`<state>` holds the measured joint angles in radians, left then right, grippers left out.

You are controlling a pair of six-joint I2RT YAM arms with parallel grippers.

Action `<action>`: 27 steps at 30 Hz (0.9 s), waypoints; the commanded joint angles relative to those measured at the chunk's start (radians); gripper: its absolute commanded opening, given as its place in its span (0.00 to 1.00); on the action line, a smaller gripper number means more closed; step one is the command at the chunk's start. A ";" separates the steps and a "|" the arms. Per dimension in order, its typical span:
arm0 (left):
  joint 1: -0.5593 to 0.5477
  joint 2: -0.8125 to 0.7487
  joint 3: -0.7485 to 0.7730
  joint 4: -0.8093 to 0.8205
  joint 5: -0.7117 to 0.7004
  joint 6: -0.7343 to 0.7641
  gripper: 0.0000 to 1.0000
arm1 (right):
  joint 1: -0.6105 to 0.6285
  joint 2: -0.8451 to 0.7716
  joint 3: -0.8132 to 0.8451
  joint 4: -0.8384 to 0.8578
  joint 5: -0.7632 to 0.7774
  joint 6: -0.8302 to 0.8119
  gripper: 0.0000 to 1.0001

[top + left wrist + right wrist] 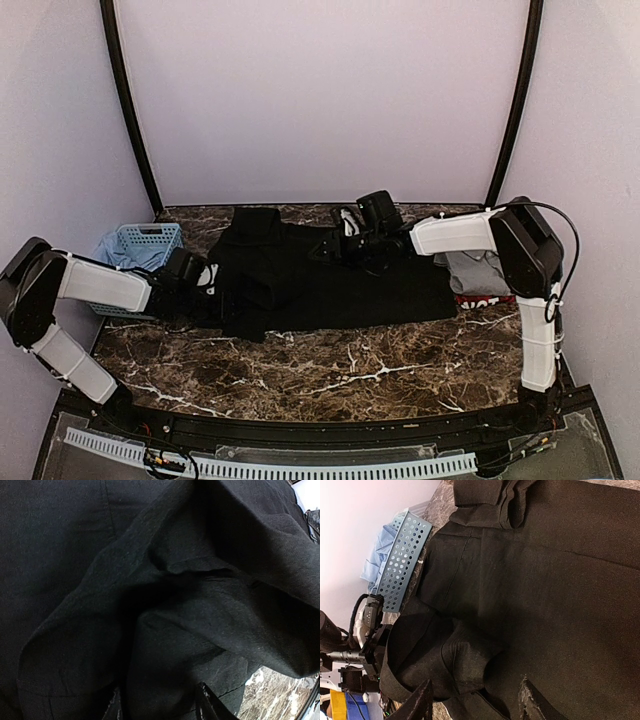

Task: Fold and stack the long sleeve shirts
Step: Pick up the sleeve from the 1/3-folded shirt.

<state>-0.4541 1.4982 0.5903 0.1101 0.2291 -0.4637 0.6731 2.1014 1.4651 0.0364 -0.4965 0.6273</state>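
While the black shirt [340, 285] lies spread across the middle of the table [350, 370], I work its left edge. My left gripper [205, 278] sits low at that edge, beside the basket [145, 240]. Its jaws stand partway apart with a raised ridge of black cloth bulging between the fingers [207, 707]. The cloth is not actually pinched yet, only lying in the gap.

My right gripper [335, 247] hangs over the shirt's far edge near the middle. Its fingers [422, 702] are clearly apart and hold nothing; flat cloth lies below them.

The grey shirt [475, 268] rests at the right end of the table, beside the black shirt, on top of the red-edged shirt [485, 299]. I judge neither needs handling in this step.

Step in hand, as I judge it: secure the left side panel for the first fold.

1. Seat the cloth deep between the left fingers before lifting. A tip-only pinch is likely to slip on soft fabric.
2. Take one layer if possible. The ridge looks doubled, and a doubled grab would drag the body panel along.
3. Bring the right gripper down onto the far edge to pin or take it, so both ends of the fold line move together.
4. Lift only enough to clear the table, then carry the edge inward in a straight line.
5. Keep the left arm off the basket.

Risk: an uneven grip would leave a skewed crease.
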 commanded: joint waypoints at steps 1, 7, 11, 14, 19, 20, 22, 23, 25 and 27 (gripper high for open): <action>-0.007 0.009 0.016 -0.007 0.003 0.004 0.47 | -0.004 0.005 -0.021 0.015 -0.011 -0.009 0.55; -0.016 0.020 0.001 0.018 0.023 -0.016 0.37 | -0.004 0.012 -0.026 0.021 -0.019 -0.004 0.54; -0.018 0.012 -0.005 0.042 0.041 -0.027 0.22 | -0.004 0.014 -0.031 0.023 -0.023 -0.004 0.54; -0.018 0.010 0.001 0.041 0.048 -0.025 0.11 | -0.004 0.011 -0.032 0.022 -0.025 -0.005 0.54; -0.018 -0.035 0.029 0.020 0.068 -0.021 0.00 | -0.004 -0.004 -0.030 0.000 -0.016 -0.023 0.54; -0.018 -0.059 0.034 0.018 0.076 -0.025 0.00 | -0.005 -0.009 -0.027 -0.008 -0.009 -0.030 0.54; -0.018 -0.099 0.060 0.005 0.102 -0.035 0.00 | -0.004 -0.021 -0.020 -0.029 0.004 -0.045 0.54; -0.018 -0.113 0.085 -0.004 0.119 -0.039 0.00 | -0.005 -0.026 -0.015 -0.033 0.009 -0.052 0.54; -0.018 -0.158 0.128 -0.020 0.139 -0.052 0.00 | -0.005 -0.039 -0.010 -0.066 0.020 -0.066 0.54; -0.018 -0.196 0.186 -0.041 0.148 -0.057 0.00 | -0.006 -0.055 -0.007 -0.088 0.039 -0.081 0.54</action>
<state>-0.4694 1.4006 0.6685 0.0895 0.3225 -0.5026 0.6731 2.1002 1.4433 -0.0082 -0.4923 0.5922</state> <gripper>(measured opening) 0.009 0.539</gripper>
